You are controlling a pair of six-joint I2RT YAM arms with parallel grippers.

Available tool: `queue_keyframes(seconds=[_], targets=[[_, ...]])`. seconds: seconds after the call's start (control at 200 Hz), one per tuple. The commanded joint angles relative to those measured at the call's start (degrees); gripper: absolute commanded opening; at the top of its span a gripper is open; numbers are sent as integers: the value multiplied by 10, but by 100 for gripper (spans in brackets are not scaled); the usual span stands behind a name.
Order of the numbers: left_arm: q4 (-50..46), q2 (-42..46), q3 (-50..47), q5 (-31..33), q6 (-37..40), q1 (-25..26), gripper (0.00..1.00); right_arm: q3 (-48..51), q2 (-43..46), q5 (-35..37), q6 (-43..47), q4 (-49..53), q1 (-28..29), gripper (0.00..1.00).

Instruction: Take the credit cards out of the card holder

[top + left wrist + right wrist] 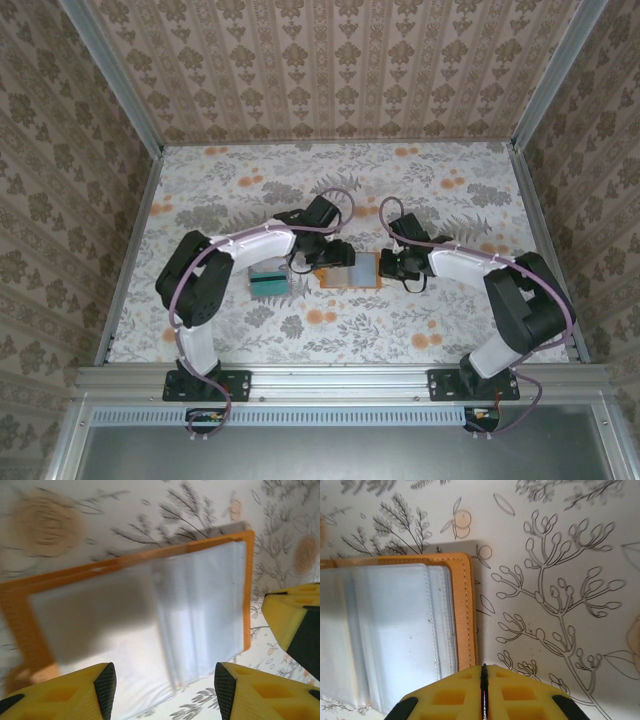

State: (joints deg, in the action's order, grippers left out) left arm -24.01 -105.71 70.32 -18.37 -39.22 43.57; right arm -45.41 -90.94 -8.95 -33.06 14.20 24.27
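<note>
Middle of the table [470, 310]: the card holder [349, 271] lies open and flat on the floral cloth, an orange-tan border around pale grey-blue pockets.
Left of the holder: the credit cards [268, 283] lie just beside it in a small pile, teal with a dark band. The count is too small to tell.
Left gripper [165, 682]: its yellow fingers stand moderately apart over the holder's left part and grip nothing.
Right gripper [483, 682]: its fingers are pressed together with just a dark seam between them, at the holder's right border. Whether they touch or pinch the border cannot be told.
Pockets: the clear sleeves are blurred in the left wrist view, so whether any card lies inside cannot be made out.
Holder's left edge: visible below the left gripper in the top view.
</note>
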Motion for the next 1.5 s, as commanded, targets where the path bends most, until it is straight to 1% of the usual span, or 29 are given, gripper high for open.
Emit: queue_keyframes(seconds=[0.0,0.2,0.49,0.875,1.34,1.405,1.495], targets=[[-5,22,-18,22,-13,-14,58,-21,-13,-17,-1,-6,5,13],[-9,14,-29,30,-23,-20,58,-36,-30,-25,9,-1,11,13],[5,-4,-24,5,-18,-17,58,-41,-56,-9,10,14,16,13],[5,-33,-19,-17,-17,-12,58,-37,-53,-8,8,13,17,13],[25,-25,3,-35,7,12,58,-34,-54,-9,4,13,17,13],[25,-23,5,-34,9,13,61,-33,-53,-8,4,13,18,13],[20,-19,9,-31,12,14,72,-33,-53,-8,4,13,17,13]])
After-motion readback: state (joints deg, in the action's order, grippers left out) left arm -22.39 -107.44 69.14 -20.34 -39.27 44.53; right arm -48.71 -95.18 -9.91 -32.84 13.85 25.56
